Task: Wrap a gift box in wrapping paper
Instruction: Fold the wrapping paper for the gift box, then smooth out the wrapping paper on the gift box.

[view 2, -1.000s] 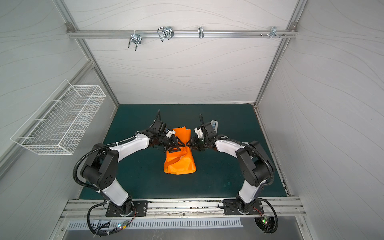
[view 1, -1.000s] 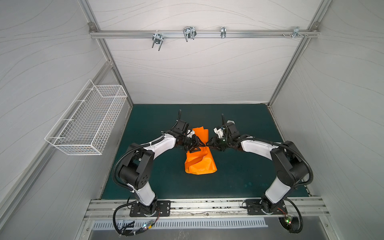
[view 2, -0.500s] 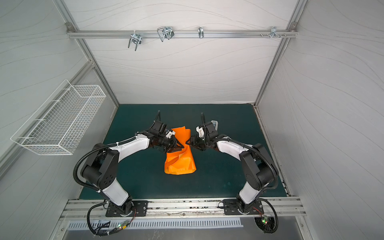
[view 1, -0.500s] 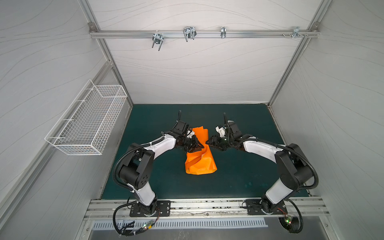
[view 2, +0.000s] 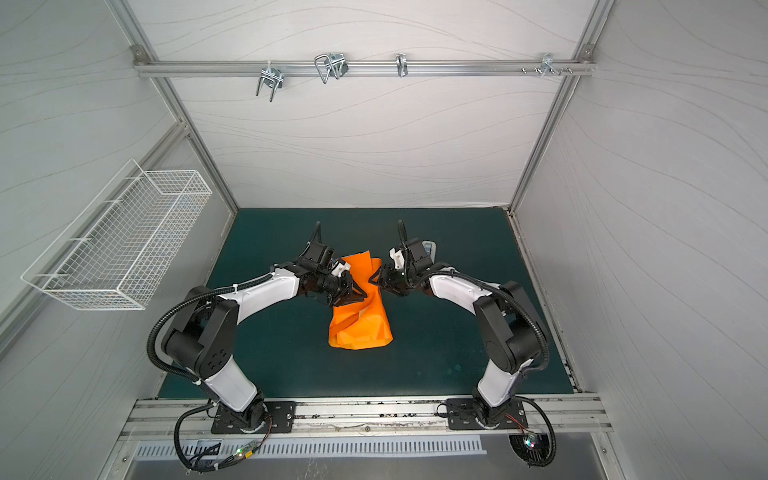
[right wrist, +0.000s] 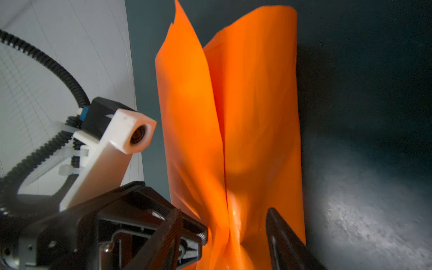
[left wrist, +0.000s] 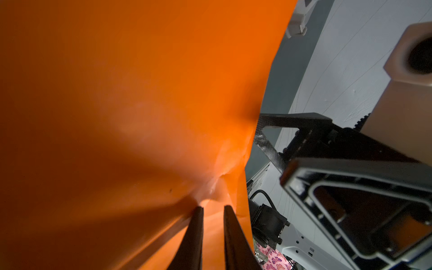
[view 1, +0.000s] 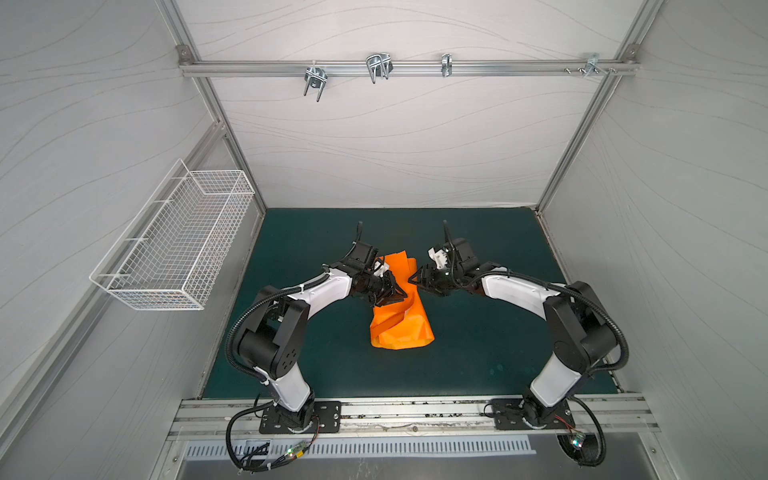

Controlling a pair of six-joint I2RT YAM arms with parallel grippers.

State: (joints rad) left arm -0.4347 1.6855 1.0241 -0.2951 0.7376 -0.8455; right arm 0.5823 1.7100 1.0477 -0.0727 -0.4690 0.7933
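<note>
Pinching: your left pincer (left wrist: 213, 208) is clenched on a raised flap of the wrapping paper (view 1: 401, 320), holding it up.
Waiting: your right pincer (right wrist: 224, 211), released, straddles that flap, likely to take over.

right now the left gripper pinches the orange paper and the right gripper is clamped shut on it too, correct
Not quite. The left gripper does pinch the wrapping paper, but the right gripper is not clamped shut: the right wrist view shows its jaws spread apart, with the paper's fold standing between them.

Wrapping paper (view 1: 405, 328) stands between left claw (view 1: 392, 296) and right claw (view 1: 419, 283); mat (view 1: 478, 336) not free.
</note>
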